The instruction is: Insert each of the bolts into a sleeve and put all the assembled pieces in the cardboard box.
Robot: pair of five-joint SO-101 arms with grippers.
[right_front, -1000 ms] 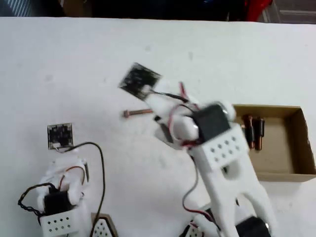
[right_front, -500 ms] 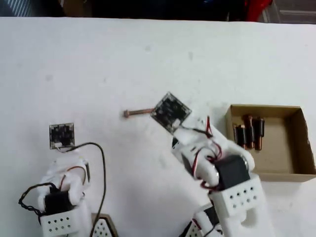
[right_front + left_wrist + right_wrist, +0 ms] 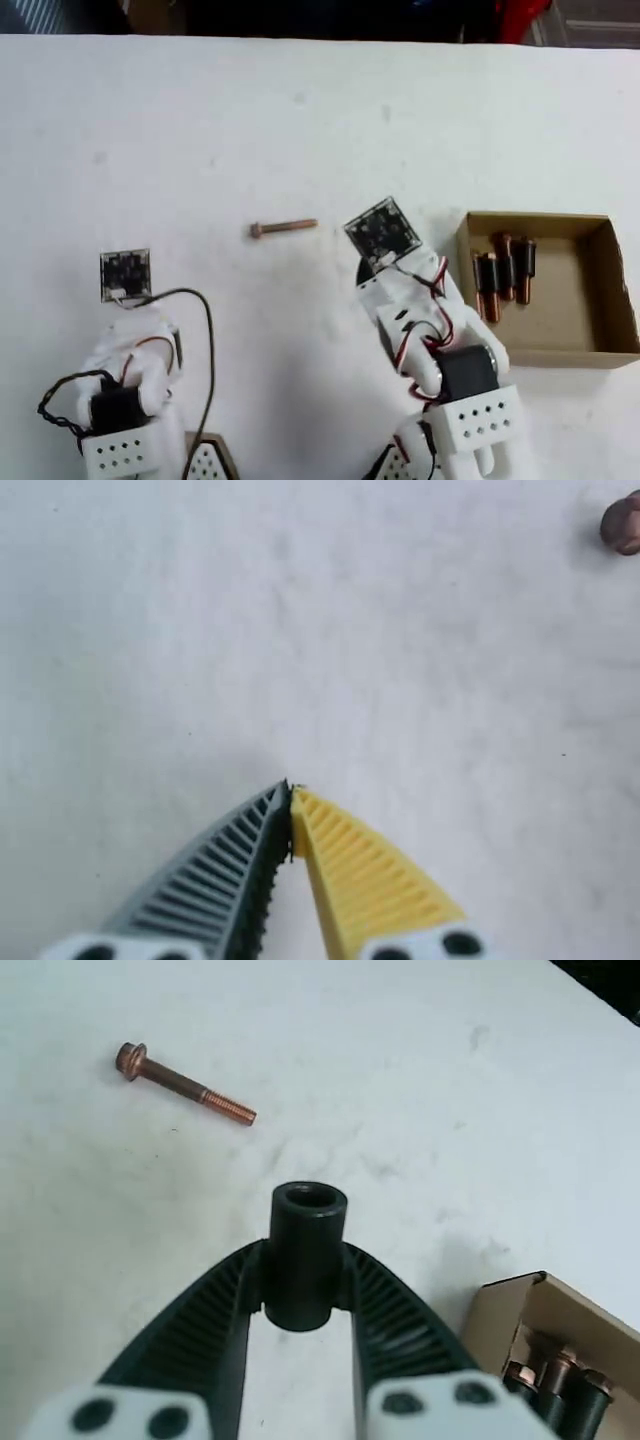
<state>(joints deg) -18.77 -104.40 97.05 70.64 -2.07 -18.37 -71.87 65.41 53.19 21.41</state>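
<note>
I have the right gripper closed part-way on a black sleeve. The jaws pinch its lower half from both sides, and its open bore faces out ahead of them. The last loose copper bolt lies flat on the white table, ahead of the sleeve and off to one side, well apart from it.

From the high view the bolt has its long axis across the table. The flanged head is at the far end from my right arm and the threaded tip points toward it. That makes the right arm plainly the nearer one. The left arm sits back near the table's front edge. The left gripper is closed tip to tip on nothing, over bare table.

As I judge it, the bolt's axis and the bore don't line up yet.

The cardboard box stands just beside the right arm, with four assembled pieces inside. From above, the wrist camera board covers the jaws and sleeve. The left wrist view cuts the bolt off to just its head. The sleeve's bottom end shows between the jaws.
</note>
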